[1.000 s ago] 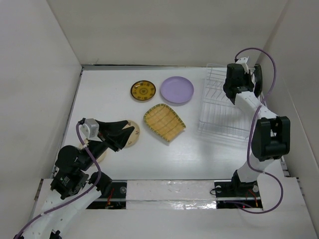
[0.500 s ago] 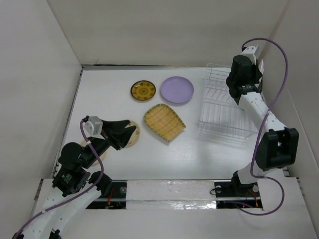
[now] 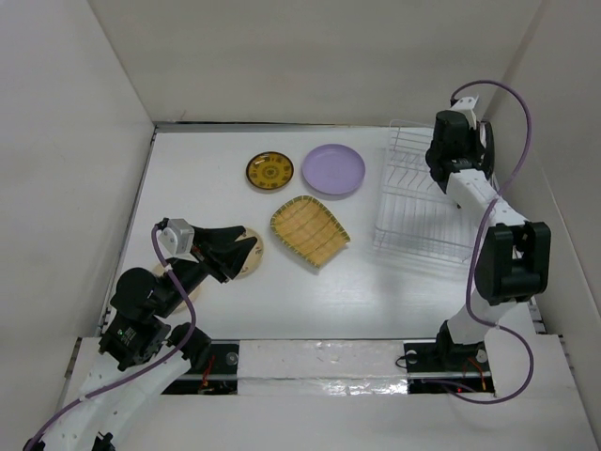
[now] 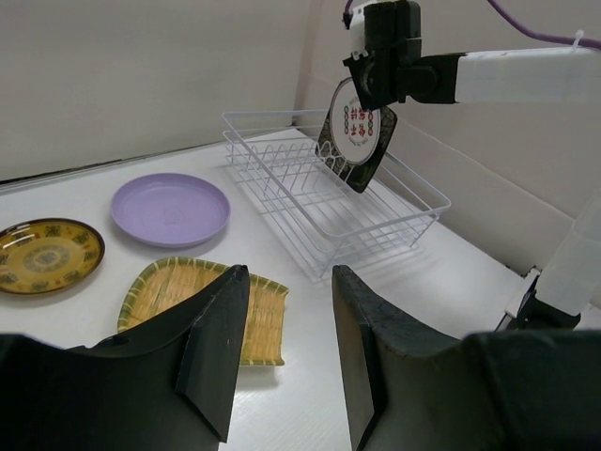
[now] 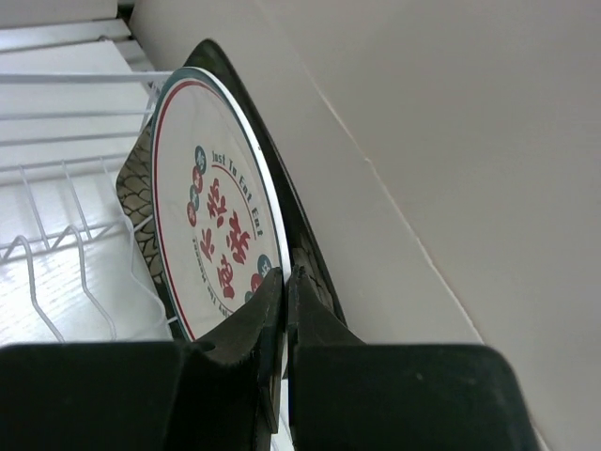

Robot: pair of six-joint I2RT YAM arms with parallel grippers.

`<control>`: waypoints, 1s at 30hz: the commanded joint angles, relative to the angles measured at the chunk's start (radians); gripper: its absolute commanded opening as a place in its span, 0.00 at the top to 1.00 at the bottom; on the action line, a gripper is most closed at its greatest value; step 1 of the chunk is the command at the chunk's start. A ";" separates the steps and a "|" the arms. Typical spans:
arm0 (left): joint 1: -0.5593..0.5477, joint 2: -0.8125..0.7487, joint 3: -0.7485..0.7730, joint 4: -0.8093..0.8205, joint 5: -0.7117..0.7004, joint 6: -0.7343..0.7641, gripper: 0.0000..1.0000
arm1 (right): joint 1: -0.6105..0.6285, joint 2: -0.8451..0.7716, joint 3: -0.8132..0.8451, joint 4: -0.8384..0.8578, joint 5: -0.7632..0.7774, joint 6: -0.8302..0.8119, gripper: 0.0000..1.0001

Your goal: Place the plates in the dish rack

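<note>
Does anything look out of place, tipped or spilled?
Nothing stands out. The lavender plate, brown patterned plate and yellow plate lie flat, the dish rack sits level, and the right claw holds the white plate on edge over it.

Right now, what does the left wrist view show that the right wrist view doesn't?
Left wrist only: the lavender plate, brown-and-yellow patterned plate and yellow ribbed plate lying flat, beyond the open left gripper. Right wrist only: a close look at the right gripper pinching its plate's rim. Both: the white plate with red characters, held on edge, and the white wire dish rack.
</note>
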 commanded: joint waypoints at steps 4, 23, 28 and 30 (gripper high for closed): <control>-0.004 0.006 -0.006 0.037 -0.014 0.004 0.63 | -0.020 0.012 -0.007 0.063 -0.025 0.048 1.00; -0.004 0.032 -0.003 0.008 -0.061 0.010 0.71 | 0.280 -0.108 0.007 -0.213 -0.863 0.394 1.00; -0.004 0.037 -0.006 0.006 -0.072 0.010 0.87 | 0.445 0.057 0.042 -0.225 -0.942 0.401 0.75; -0.004 0.043 -0.004 0.003 -0.070 0.010 0.88 | 0.457 0.137 0.069 -0.246 -0.950 0.398 0.50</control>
